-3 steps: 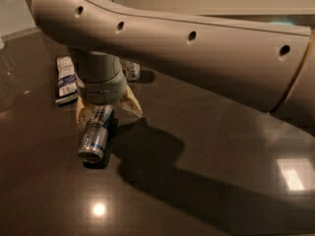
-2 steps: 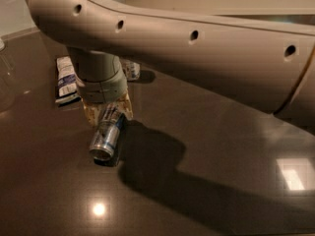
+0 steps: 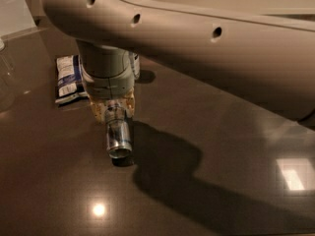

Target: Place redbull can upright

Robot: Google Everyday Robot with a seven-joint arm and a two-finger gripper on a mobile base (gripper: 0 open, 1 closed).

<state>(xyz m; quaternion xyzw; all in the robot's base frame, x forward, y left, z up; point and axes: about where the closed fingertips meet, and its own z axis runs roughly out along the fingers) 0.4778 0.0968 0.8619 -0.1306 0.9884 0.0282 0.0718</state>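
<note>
The redbull can is a slim silver-and-blue can. It lies nearly level in my gripper, one end pointing toward the camera, close above the dark table. The gripper is shut on the can's far part, at the end of the big beige arm that crosses the top of the view. I cannot tell whether the can's near end touches the table.
A blue-and-white snack bag lies on the table behind and left of the gripper. A clear bottle stands at the far left edge. Another small object sits behind the wrist, mostly hidden.
The gripper has closed on the lying can and turned it a little, and has shifted slightly right. The bag has not moved.
</note>
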